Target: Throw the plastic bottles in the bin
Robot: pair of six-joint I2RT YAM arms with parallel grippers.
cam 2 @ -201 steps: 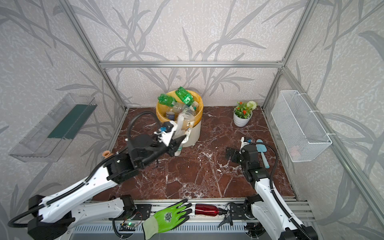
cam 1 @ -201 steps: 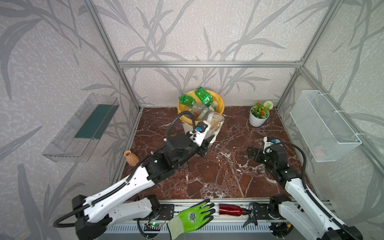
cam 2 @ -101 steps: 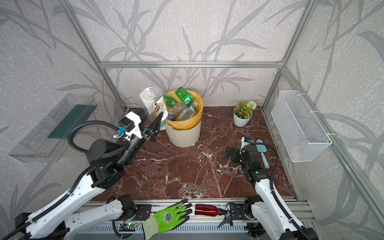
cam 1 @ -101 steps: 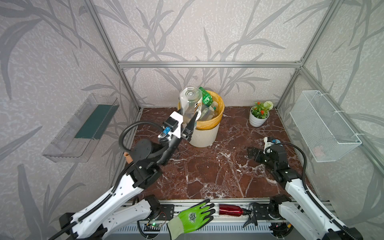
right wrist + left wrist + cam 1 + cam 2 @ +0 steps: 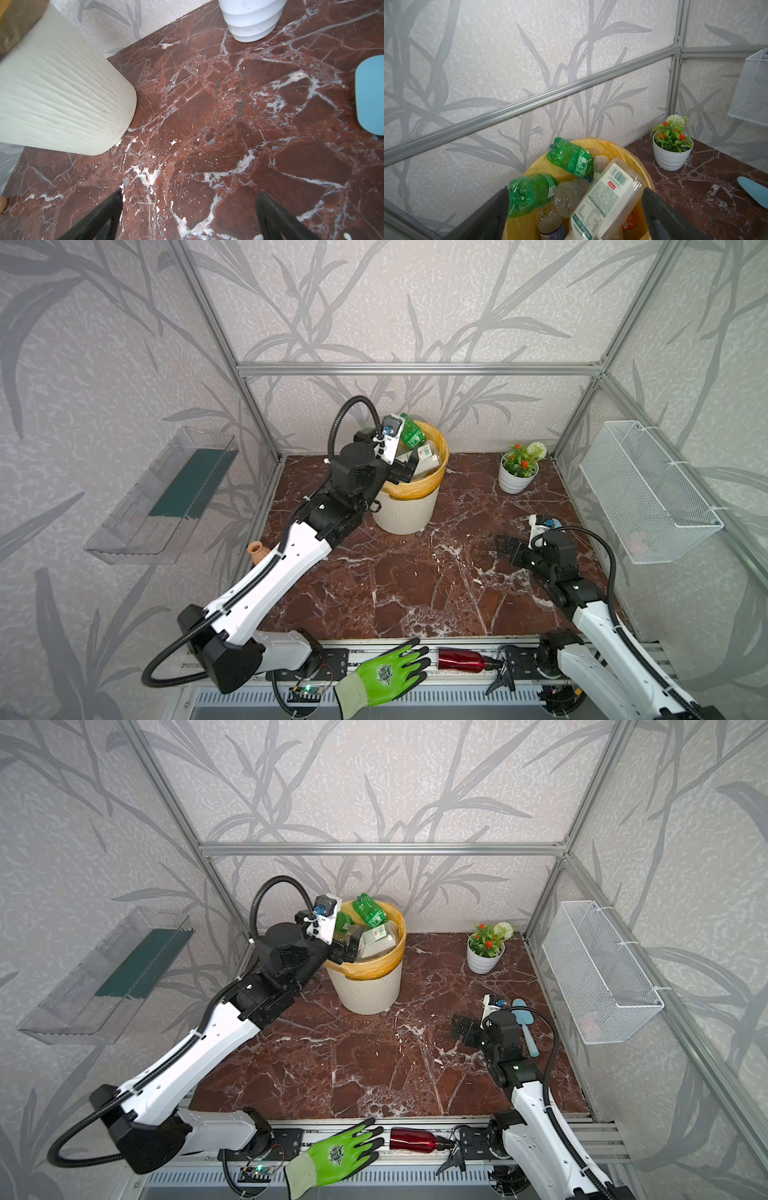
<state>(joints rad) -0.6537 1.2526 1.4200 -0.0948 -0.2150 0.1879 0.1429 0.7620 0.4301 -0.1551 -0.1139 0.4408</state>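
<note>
Clear bottle (image 5: pixel 604 199) now inside yellow-lined bin (image 5: pixel 405 510)

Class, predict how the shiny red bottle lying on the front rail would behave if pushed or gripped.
Lying on its side, the red bottle would probably roll if nudged sideways. Its glossy skin looks slippery to grip. It seems rigid, so it is unlikely to crumple.

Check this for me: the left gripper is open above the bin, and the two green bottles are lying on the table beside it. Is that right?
Not quite. The left gripper is open above the bin, but the green bottles are not on the table. The left wrist view shows both lying inside the bin, on top of the other bottles.
</note>
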